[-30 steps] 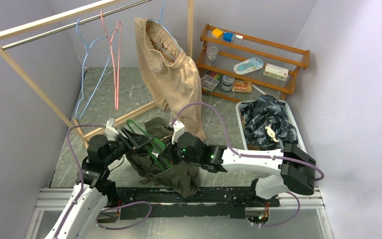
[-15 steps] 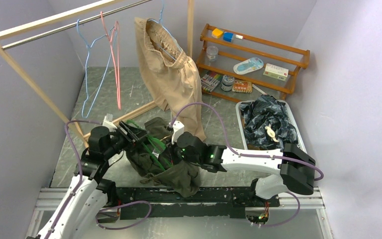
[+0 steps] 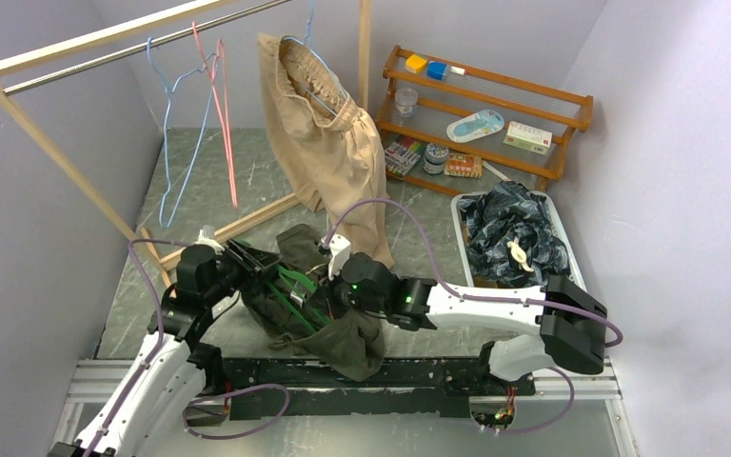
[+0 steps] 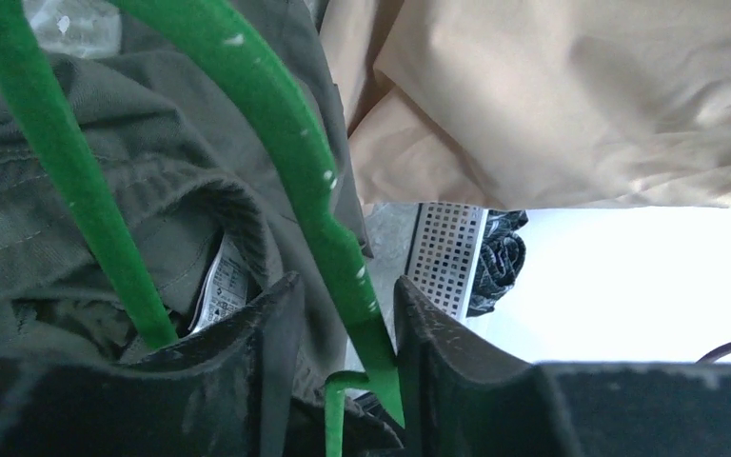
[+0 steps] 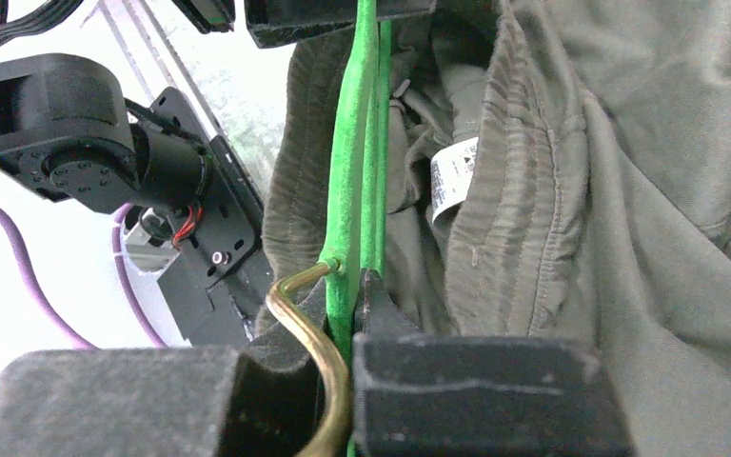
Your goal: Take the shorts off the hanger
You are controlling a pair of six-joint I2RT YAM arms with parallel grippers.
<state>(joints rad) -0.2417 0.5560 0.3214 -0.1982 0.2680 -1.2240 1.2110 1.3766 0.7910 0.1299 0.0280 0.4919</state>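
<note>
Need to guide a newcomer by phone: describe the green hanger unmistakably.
From the wooden clothes rack on the left, come toward the near edge to the bunched olive shorts. The green hanger is threaded through them; the blue hanger and pink hanger dangle bare from the rail.

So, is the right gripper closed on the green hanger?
Yes, the right gripper pinches the green hanger between its fingers, just beside the brass hook.

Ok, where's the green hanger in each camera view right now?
Top external: low centre, green hanger lying across the olive shorts.
Left wrist: its two bars rise from bottom centre toward top left.
Right wrist: upright, left of centre.
Shared landmark: the olive shorts around it.
</note>
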